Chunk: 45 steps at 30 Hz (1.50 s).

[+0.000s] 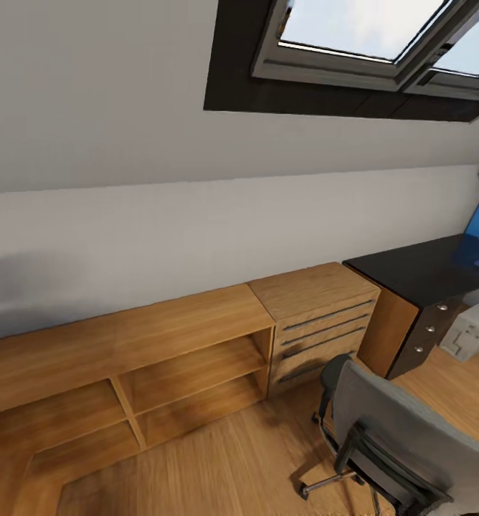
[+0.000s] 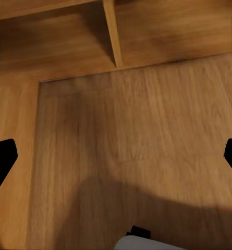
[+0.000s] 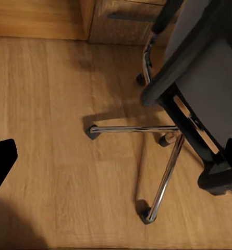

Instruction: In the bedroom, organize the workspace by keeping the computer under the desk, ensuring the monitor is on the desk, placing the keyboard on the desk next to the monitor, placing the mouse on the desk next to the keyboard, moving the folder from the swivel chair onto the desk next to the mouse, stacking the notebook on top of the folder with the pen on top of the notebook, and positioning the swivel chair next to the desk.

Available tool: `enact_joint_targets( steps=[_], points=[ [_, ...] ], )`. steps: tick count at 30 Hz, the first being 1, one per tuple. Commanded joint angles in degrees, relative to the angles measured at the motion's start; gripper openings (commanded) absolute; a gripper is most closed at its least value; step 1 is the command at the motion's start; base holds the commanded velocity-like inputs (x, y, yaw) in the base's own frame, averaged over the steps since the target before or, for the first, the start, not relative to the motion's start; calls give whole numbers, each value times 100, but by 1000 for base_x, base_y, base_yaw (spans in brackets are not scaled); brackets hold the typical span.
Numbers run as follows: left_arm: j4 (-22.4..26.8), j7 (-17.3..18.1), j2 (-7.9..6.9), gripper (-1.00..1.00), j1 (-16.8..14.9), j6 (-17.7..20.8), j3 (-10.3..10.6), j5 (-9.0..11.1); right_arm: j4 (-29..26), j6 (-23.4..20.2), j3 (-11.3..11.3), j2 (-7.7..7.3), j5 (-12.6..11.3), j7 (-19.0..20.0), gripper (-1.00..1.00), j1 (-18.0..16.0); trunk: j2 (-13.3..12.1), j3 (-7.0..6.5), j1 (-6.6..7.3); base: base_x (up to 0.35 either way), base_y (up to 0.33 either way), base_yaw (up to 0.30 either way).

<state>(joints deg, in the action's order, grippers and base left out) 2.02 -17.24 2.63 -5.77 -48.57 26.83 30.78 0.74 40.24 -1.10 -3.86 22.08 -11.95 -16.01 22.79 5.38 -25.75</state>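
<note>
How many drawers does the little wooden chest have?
4. The drawers of the wooden chest are stacked one above another on its front, each with a dark bar handle: top, second, third, and bottom, partly hidden by the chair.

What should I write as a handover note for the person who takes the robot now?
Left gripper: open, empty, above bare wood floor beside the low shelf unit.
Right gripper: open, empty, above the swivel chair base.
The chair stands before the wooden drawer unit, not yet at the desk, which is at far right with the computer beneath.
Something blue lies on the desk edge; cannot identify it. Monitor, keyboard, mouse, notebook, pen: still to locate.
</note>
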Motion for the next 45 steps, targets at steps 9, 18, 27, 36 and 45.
enact_joint_targets(
  steps=[9,18,27,36,45],
  points=[
    [0,-37,1,100,-3,-12,50,24,13,10,-13,8,59,-44,100,-7,12,13,-3,0,0,-293],
    [0,-37,1,100,-3,-12,50,24,13,10,-13,8,59,-44,100,-7,12,13,-3,0,0,-293],
    [0,-35,1,100,-3,-19,50,24,13,10,-13,8,59,-44,100,-7,12,13,-3,0,0,-293],
    [0,-34,1,100,-3,-21,50,24,14,10,-13,8,59,-44,100,-7,12,13,-3,0,0,-293],
    [0,-33,2,100,-3,-21,54,23,14,10,-13,8,59,-44,100,-7,12,13,-3,0,0,-293]
  ],
)
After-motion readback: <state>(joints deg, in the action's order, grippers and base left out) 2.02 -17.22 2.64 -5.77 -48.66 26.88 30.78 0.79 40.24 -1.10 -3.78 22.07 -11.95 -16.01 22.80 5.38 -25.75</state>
